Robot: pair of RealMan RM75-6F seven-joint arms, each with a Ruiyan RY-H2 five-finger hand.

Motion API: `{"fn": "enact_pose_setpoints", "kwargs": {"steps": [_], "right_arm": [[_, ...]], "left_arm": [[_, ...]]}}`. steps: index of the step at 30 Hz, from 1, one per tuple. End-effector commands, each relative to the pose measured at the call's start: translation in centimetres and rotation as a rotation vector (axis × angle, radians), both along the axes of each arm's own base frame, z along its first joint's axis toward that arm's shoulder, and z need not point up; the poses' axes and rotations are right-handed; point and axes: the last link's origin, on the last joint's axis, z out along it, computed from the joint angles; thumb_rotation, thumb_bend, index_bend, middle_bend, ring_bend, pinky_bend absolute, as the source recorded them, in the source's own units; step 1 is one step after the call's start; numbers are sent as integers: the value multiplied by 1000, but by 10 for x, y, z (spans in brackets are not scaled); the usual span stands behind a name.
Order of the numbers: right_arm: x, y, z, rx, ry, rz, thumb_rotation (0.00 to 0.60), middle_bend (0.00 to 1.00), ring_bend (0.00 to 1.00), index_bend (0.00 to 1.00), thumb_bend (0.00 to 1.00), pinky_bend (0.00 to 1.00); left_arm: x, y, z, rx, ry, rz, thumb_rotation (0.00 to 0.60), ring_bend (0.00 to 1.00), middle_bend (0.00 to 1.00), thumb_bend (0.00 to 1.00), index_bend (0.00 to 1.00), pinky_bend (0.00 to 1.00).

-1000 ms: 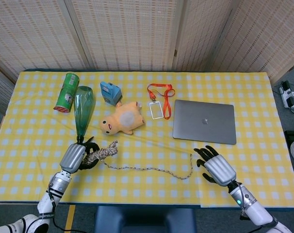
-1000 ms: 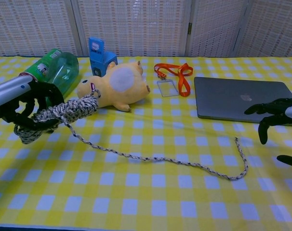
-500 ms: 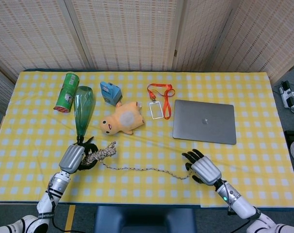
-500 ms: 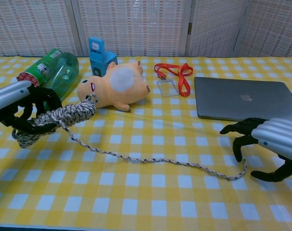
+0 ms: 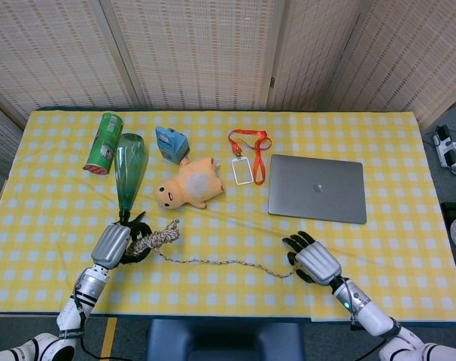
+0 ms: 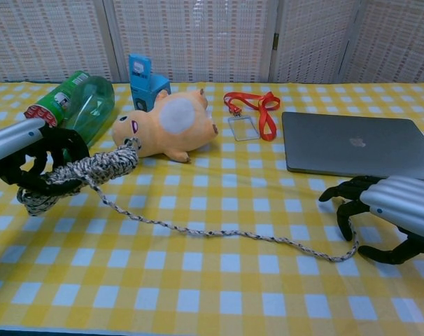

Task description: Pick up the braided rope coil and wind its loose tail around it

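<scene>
My left hand (image 6: 37, 162) (image 5: 121, 242) grips the braided black-and-white rope coil (image 6: 93, 169) (image 5: 157, 238) and holds it just above the tablecloth at the front left. The loose tail (image 6: 226, 234) (image 5: 228, 262) trails from the coil to the right across the cloth. Its far end (image 6: 352, 241) lies directly under my right hand (image 6: 383, 214) (image 5: 312, 259), which rests there with fingers curved and apart around it, holding nothing.
A plush toy (image 6: 168, 127), a green bottle (image 6: 93, 102), a green can (image 5: 102, 143) and a blue carton (image 6: 143, 78) sit behind the coil. An orange lanyard with badge (image 6: 250, 112) and a closed laptop (image 6: 355, 143) lie at the back right.
My right hand has come left and toward the front, from beside the laptop to over the tail's end, and settled lower. The left hand and coil have barely moved.
</scene>
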Motion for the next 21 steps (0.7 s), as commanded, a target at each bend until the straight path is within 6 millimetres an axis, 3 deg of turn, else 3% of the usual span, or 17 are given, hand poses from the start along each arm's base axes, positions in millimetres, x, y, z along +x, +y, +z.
{"fn": "enact_pose_setpoints", "kwargs": {"steps": [1,21], "right_arm": [[0,-1,-1,3,5,-5,600,178,128,520,429,112],[2,-3,-4,-5,13,-8,600,259,170,620,535,115]], "left_arm": [[0,0,0,-1,1,2,600,679,703,567,753,779],[-6,1,2,14,-8,18,600,678,703,571,762,779]]}}
